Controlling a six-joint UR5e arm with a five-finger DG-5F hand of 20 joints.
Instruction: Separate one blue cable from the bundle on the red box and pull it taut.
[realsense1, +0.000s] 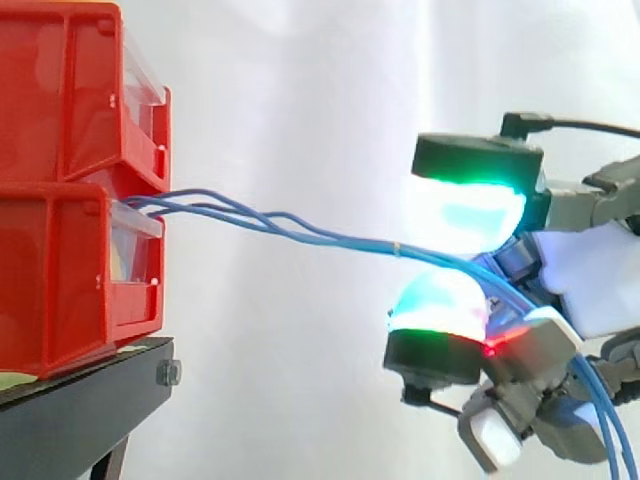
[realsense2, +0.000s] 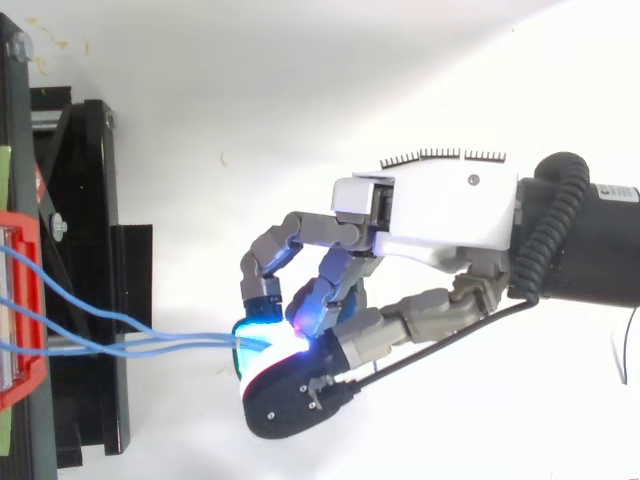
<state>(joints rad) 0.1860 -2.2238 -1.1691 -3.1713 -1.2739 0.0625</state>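
Several thin blue cables (realsense1: 300, 232) leave the lower red bin (realsense1: 60, 280) and run right as a loose bundle, held together by a small pale tie (realsense1: 397, 246). They sag slightly on the way to my hand (realsense1: 590, 280). They pass between an upper glowing pad (realsense1: 470, 205) and a lower glowing pad (realsense1: 440, 305), lying across the lower one, then hang down past the wrist (realsense1: 610, 420). From above, my hand (realsense2: 440, 215) comes in from the right with its fingers curled round the end of the cables (realsense2: 150, 345). I cannot make out one cable apart from the others in the grip.
A second red bin (realsense1: 60, 90) is stacked on the lower one. Both rest on a black stand (realsense1: 90, 400) at the left, whose frame (realsense2: 85, 250) lies under the cables in the top view. A white curtain hangs behind.
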